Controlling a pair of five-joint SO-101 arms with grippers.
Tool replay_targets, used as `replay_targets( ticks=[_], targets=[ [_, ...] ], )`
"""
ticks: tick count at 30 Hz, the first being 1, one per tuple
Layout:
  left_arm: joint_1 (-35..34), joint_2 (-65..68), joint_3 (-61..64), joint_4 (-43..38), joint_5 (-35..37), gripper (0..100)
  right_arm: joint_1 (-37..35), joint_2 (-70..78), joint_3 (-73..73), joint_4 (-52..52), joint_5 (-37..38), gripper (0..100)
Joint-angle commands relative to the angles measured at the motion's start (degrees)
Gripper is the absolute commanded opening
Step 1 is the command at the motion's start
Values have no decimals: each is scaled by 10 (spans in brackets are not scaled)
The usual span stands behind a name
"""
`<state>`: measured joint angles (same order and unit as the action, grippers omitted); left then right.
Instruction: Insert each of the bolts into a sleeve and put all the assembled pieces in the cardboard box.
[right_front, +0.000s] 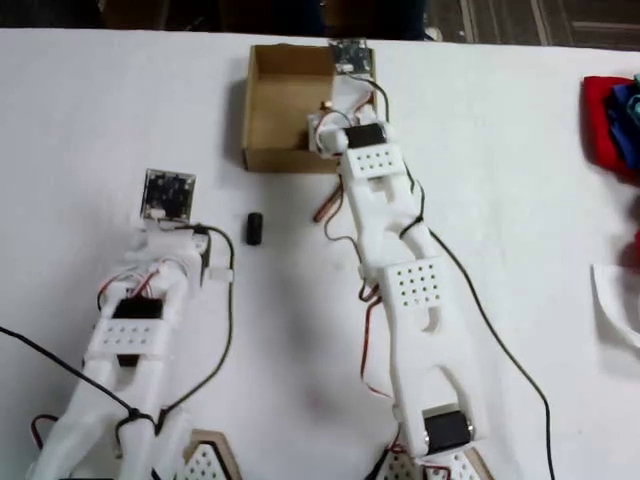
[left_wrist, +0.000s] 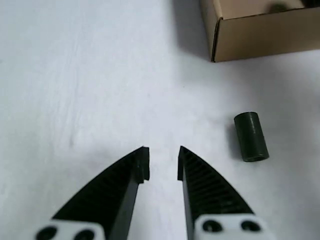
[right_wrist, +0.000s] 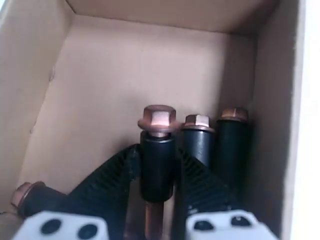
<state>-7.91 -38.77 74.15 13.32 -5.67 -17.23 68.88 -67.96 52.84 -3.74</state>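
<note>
copper over black: my right tool is closed around the black sleeve of an assembled piece. the copper bolt shows its head at one end and its shank pokes out the other, all of it inside the cardboard box. just beside it a second piece and a third piece sit side by side against the box wall, and a fourth piece lies off in a corner. my left tool hangs over the table, parted a little with nothing in it. a loose sleeve lies on its side near it, between that tool and the box. i'd judge these pieces stiff, small and dense, the sleeve smooth enough to roll or slip, and the bolt may slide out if a piece tips head-down. so the hold belongs across the sleeve's middle, where i have it. the loose sleeve i'd take square across its round body, since a glancing touch would send it rolling.
</note>
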Motion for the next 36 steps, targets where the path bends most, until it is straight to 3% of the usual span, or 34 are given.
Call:
replay_targets(
  ticks=[1,14,19,25,36],
  targets=[
    [-1,-1,-2,-11,-2,116,-7,-10,-7,-14,4,22],
    [-1,-1,-1,-10,-2,116,-27,12,-7,-16,1,25],
    [-1,-1,-1,-10,-2,116,-14,14,-7,-17,-50,28],
    [-1,-1,-1,-10,-2,116,-9,12,-7,-14,-52,154],
    [-1,-1,-1,-11,-2,116,-4,9,-103,4,-50,15]
  ],
)
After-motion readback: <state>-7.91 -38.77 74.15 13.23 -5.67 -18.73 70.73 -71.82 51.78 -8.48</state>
